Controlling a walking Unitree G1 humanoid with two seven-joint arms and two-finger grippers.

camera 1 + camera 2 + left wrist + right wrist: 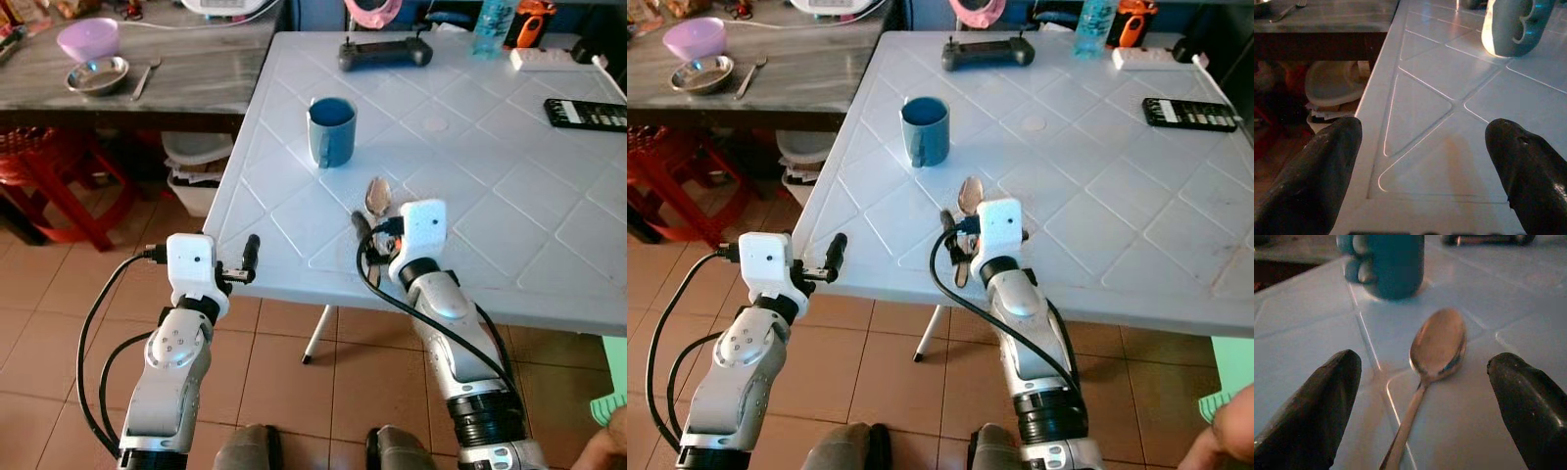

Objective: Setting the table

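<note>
Your right gripper (1425, 396) sits wide open with the spoon (1436, 347) lying flat between its fingers (bowl pointing away). Just past it stands the blue mug (331, 130); controller (385, 53) and remote (586, 115) sit farther off. Left gripper (1420, 161), also open, hovers at the white table (490, 186) edge.
</note>
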